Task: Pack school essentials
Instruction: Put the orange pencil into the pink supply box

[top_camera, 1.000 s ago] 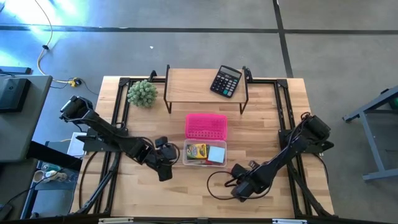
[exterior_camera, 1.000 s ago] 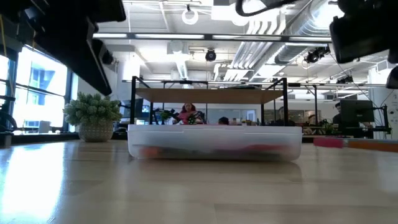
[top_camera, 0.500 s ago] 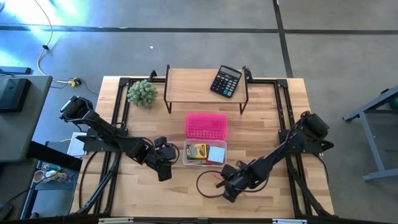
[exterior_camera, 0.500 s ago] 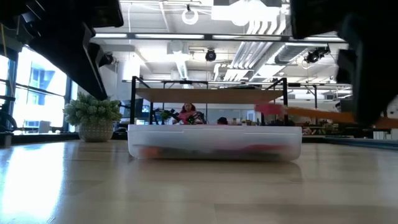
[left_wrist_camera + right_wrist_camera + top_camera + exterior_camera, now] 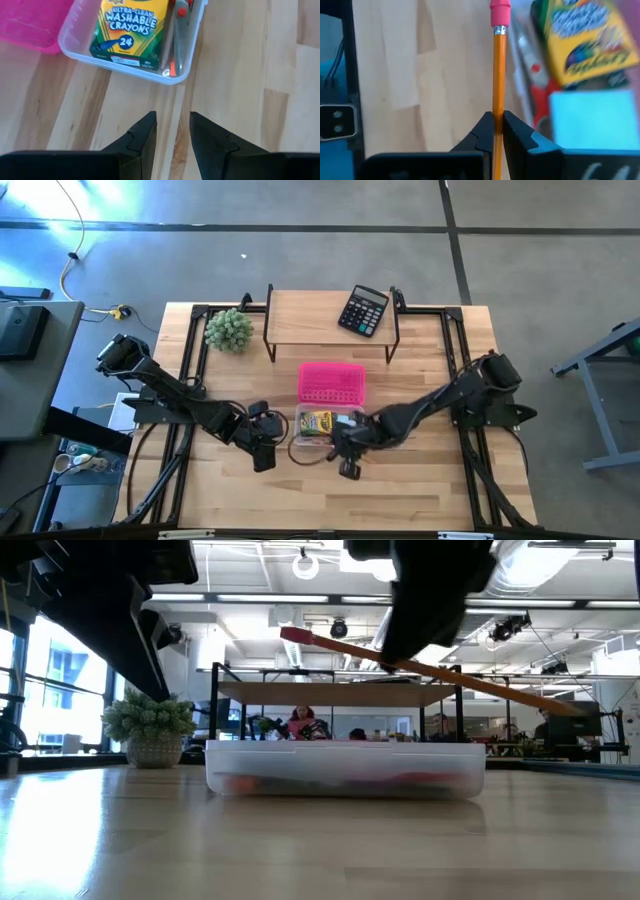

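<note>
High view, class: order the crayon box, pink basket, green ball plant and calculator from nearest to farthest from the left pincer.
From the left pincer:
1. Crayon box, in the clear bin beside it.
2. Pink basket, behind the bin.
3. Green ball plant, back-left corner.
4. Calculator, on the rear shelf.

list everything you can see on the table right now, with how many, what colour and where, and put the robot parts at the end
clear bin: one, clear, table centre
crayon box: one, yellow-green, in the bin
scissors: one, red-handled, in the bin beside the crayons
notepad: one, light blue, in the bin
pink lid: one, behind the bin
calculator: one, black, on the shelf
ball plant: one, green, far left corner
pencil: one, orange, held above the bin
left gripper: open, beside the bin
right gripper: shut on the pencil
</note>
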